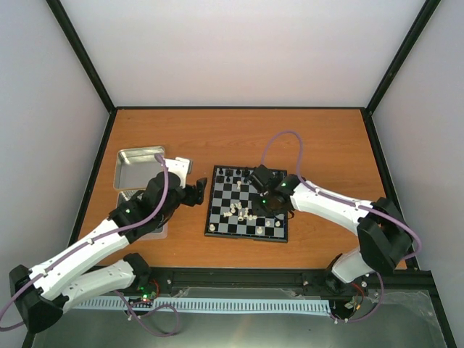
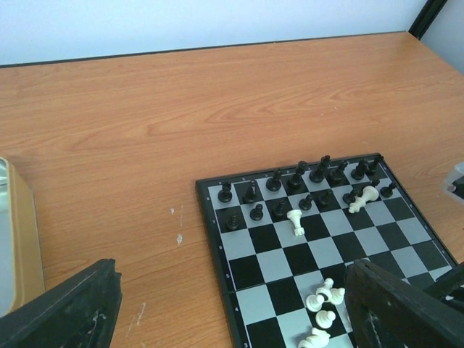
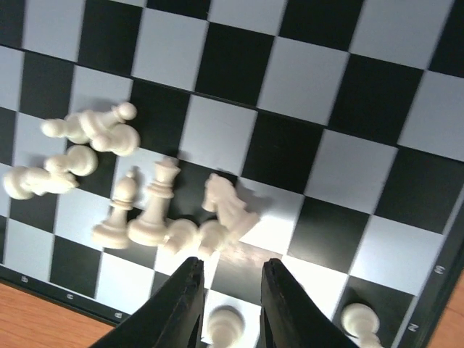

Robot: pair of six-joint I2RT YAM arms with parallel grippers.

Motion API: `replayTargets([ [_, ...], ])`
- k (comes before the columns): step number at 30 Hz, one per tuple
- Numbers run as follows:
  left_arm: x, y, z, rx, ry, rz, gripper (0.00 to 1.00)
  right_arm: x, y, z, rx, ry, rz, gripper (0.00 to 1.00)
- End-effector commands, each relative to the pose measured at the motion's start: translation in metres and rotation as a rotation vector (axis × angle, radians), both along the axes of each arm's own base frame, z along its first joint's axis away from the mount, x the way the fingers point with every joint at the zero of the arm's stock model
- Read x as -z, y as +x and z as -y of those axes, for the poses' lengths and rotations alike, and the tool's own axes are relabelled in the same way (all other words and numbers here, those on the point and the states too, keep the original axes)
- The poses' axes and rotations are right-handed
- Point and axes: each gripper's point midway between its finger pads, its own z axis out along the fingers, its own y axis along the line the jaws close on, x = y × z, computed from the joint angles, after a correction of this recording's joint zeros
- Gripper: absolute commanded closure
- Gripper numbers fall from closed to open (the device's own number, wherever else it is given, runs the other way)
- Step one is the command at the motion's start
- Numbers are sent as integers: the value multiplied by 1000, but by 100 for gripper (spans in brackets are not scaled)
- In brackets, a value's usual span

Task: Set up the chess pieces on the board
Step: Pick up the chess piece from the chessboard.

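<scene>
The board (image 1: 246, 217) lies mid-table, also in the left wrist view (image 2: 268, 283). Black pieces (image 2: 297, 185) stand in its two far rows, with two cream pieces (image 2: 296, 221) tipped among them. A heap of cream-white pieces (image 3: 156, 206), some upright and some fallen, sits near the board's near edge; a knight (image 3: 230, 203) lies tipped. My right gripper (image 3: 230, 272) is open just above this heap, with a cream pawn (image 3: 223, 324) on the board below its fingers. My left gripper (image 2: 232, 319) is open and empty beside the board's left edge, also in the top view (image 1: 200, 190).
A shiny metal tray (image 1: 138, 165) lies left of the board behind the left arm, its edge in the left wrist view (image 2: 18, 239). Bare wooden tabletop (image 1: 239, 138) stretches behind the board. Black frame posts and white walls enclose the table.
</scene>
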Motion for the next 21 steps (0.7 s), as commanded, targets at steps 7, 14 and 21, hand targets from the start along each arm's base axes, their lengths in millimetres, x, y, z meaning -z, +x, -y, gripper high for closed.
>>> replayTargets([
  [7, -28, 0, -21, -90, -60, 97, 14, 6, 4, -30, -57, -8, 10, 80],
  [14, -26, 0, -20, -84, -60, 91, 14, 13, 4, -28, -54, -35, 1, 85],
  [21, -24, 1, -19, -79, -54, 87, 13, 21, 4, -29, -56, -42, -10, 86],
])
